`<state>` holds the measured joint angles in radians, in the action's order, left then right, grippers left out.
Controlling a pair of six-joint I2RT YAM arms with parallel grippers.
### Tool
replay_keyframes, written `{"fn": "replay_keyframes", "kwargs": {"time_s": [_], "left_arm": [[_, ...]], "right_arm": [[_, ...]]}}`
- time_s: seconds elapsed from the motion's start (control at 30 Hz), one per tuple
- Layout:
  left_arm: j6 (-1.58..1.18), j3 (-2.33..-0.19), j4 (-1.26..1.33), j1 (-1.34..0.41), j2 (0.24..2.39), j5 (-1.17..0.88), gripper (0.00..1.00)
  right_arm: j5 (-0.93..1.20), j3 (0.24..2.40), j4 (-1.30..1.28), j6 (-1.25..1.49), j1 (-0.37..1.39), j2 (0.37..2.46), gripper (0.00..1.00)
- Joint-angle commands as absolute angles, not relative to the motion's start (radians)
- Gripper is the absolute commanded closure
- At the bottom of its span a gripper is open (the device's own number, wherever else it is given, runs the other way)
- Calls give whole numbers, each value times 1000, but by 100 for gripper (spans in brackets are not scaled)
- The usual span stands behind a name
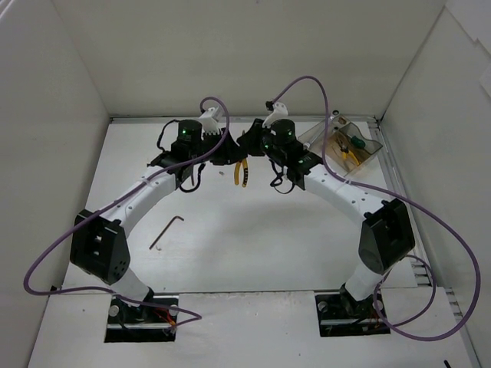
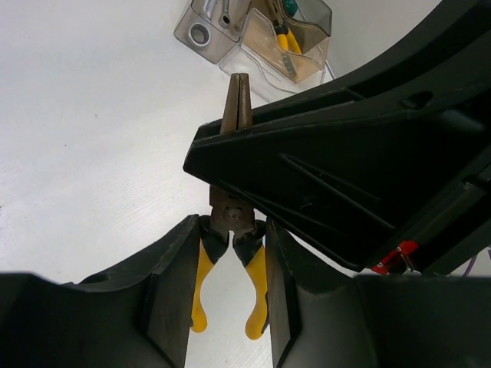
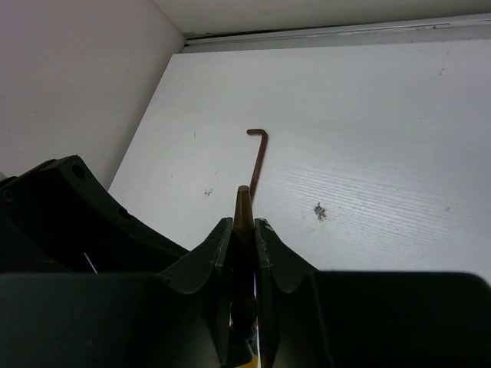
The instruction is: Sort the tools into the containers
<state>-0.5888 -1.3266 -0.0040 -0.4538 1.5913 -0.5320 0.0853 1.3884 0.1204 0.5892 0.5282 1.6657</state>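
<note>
Place: robot lab, a test cell | and there's the white desk, boxed in by plain white walls on three sides | left arm and right arm bolted side by side at its near edge | purple cables looping loose off both | on show just staged props: pliers, hex key, clear box

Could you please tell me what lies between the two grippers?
The yellow-handled pliers bridge them: left gripper on the handles, right gripper shut on the nose, shown in both wrist views.
</note>
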Motion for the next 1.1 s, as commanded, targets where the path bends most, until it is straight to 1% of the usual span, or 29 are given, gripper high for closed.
{"fn": "replay_keyframes", "kwargs": {"time_s": [0.0, 0.07, 0.1, 0.13, 0.2, 0.23, 0.3, 0.33, 0.4, 0.47, 0.53, 0.57, 0.67, 0.73, 0.87, 0.93, 1.07], "left_arm": [[-542, -1364, 58, -459, 1505, -520, 89], [-534, -1365, 45, -459, 1500, -499, 71], [-526, -1364, 29, -459, 1494, -491, 66], [-525, -1365, 22, -459, 1493, -483, 51], [-525, -1358, 11, -459, 1480, -463, 37], [-526, -1358, 6, -459, 1476, -456, 21], [-526, -1351, 5, -434, 1459, -439, 9], [-526, -1348, -27, -434, 1454, -427, 4], [-520, -1336, -57, -405, 1434, -407, 0], [-509, -1319, -86, -396, 1413, -384, 0], [-494, -1277, -127, -361, 1385, -362, 0], [-491, -1276, -139, -351, 1373, -354, 0], [-473, -1180, -192, -302, 1321, -336, 0], [-469, -1161, -196, -293, 1307, -333, 0], [-446, -1079, -222, -235, 1243, -331, 0], [-443, -1063, -239, -218, 1224, -327, 0], [-428, -1055, -256, -196, 1218, -325, 0]], "right_arm": [[84, 1417, 155, 534, 500, 1629, 100], [84, 1416, 153, 509, 486, 1617, 100], [84, 1417, 153, 499, 473, 1614, 100], [84, 1417, 150, 483, 462, 1608, 100], [81, 1419, 150, 474, 434, 1602, 100], [77, 1419, 149, 451, 423, 1594, 100], [74, 1425, 149, 425, 393, 1586, 100], [72, 1431, 146, 395, 384, 1582, 100], [78, 1440, 144, 330, 345, 1575, 100], [77, 1463, 138, 281, 304, 1575, 100], [92, 1486, 135, 140, 261, 1577, 100], [92, 1494, 135, 140, 244, 1580, 100], [150, 1534, 137, -68, 160, 1617, 100], [184, 1558, 137, -126, 140, 1638, 100], [349, 1615, 124, -207, -12, 1702, 100], [379, 1655, 111, -218, -78, 1726, 100], [413, 1693, 89, -296, -144, 1795, 100]]}}
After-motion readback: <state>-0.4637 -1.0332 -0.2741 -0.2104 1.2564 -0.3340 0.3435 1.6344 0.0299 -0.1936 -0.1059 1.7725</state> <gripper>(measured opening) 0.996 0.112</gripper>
